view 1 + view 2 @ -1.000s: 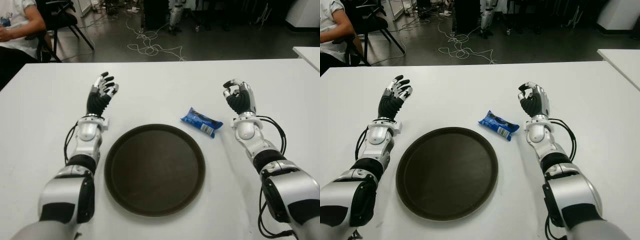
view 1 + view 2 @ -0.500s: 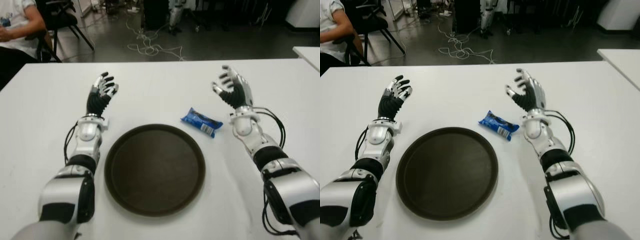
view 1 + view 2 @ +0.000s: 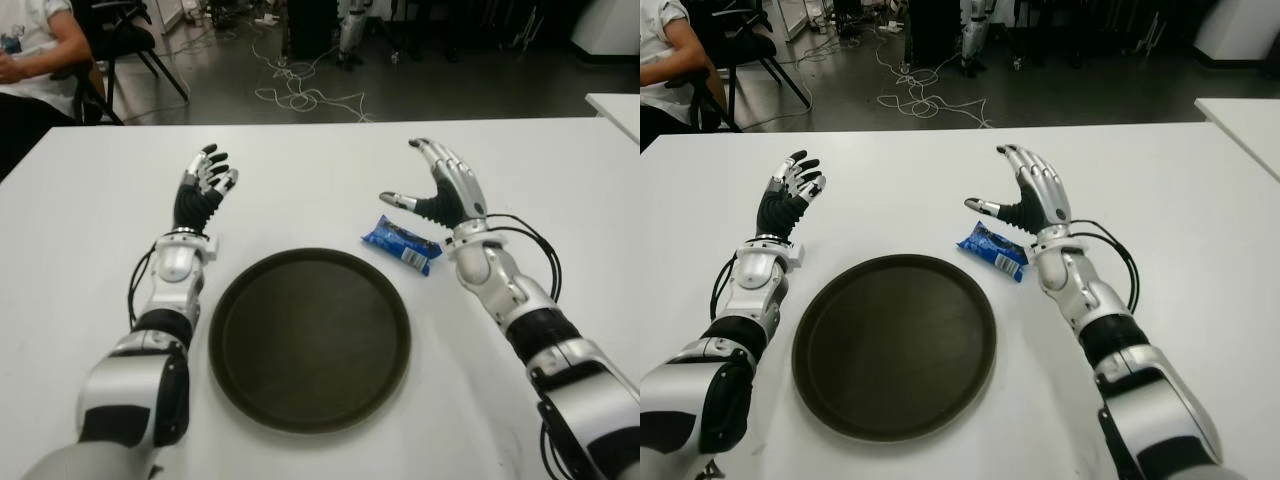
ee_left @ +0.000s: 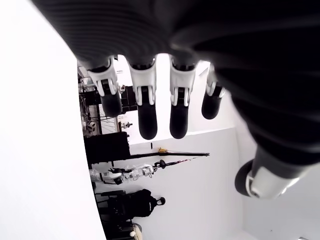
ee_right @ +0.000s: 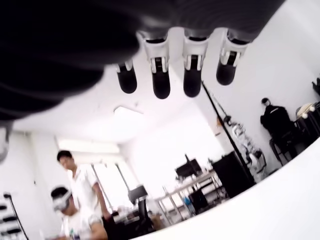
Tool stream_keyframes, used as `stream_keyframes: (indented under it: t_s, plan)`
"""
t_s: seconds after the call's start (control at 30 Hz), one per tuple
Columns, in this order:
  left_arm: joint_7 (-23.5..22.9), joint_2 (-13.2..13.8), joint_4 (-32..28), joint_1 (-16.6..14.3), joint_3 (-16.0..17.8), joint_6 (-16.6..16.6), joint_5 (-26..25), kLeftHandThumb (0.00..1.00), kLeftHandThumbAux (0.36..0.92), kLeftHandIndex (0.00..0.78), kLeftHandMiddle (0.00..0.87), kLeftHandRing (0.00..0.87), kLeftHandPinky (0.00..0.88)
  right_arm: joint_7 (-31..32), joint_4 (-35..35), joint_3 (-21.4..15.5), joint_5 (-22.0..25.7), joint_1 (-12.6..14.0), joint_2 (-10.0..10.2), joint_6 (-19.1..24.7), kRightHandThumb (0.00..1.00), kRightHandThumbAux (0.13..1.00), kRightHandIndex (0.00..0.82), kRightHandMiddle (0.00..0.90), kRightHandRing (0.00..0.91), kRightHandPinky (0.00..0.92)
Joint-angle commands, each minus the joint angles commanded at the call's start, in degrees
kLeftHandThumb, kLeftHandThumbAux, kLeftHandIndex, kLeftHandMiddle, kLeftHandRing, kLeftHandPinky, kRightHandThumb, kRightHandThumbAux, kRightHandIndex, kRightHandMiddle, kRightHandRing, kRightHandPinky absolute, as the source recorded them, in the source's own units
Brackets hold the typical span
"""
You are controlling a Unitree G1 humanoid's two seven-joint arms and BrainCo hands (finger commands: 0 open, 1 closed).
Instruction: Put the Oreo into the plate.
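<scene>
The right hand [image 3: 440, 185] is hovering with its fingers [image 5: 161, 75] spread apart and holding nothing, thumb reaching out above the blue Oreo [image 3: 402, 243] packet, which is lying on the white desk [image 3: 300, 175] just below and to the inner side of that hand. The round dark plate [image 3: 310, 338] is sitting nearer the robot than the packet, close beside it without touching. The left hand [image 3: 203, 185] is showing beyond the plate's far-left edge, fingers loosely extended and gripping nothing.

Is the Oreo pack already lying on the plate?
No, the Oreo pack lies on the table just right of the plate.
</scene>
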Motion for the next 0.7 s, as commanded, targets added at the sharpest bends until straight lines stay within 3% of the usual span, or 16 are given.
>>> stream_keyframes:
  t_s: [0.1, 0.3, 0.7]
  plan:
    - [0.2, 0.0, 0.0, 0.1, 0.0, -0.2, 0.1, 0.101, 0.611, 0.119, 0.183, 0.143, 0.114, 5.1, -7.9, 1.4, -1.2, 2.4, 0.5, 3.6, 0.049, 0.283, 0.0, 0.0, 0.0, 0.0]
    - [-0.1, 0.2, -0.1, 0.1, -0.1, -0.2, 0.3, 0.097, 0.593, 0.108, 0.169, 0.128, 0.104, 16.3, -17.6, 3.3, -1.8, 6.4, -1.5, 7.5, 0.035, 0.255, 0.0, 0.0, 0.0, 0.0]
    - [0.6, 0.3, -0.1, 0.1, -0.5, -0.3, 0.7, 0.094, 0.595, 0.11, 0.174, 0.136, 0.111, 29.5, -24.1, 6.5, -5.8, 7.9, -2.5, 15.0, 0.0, 0.203, 0.0, 0.0, 0.0, 0.0]
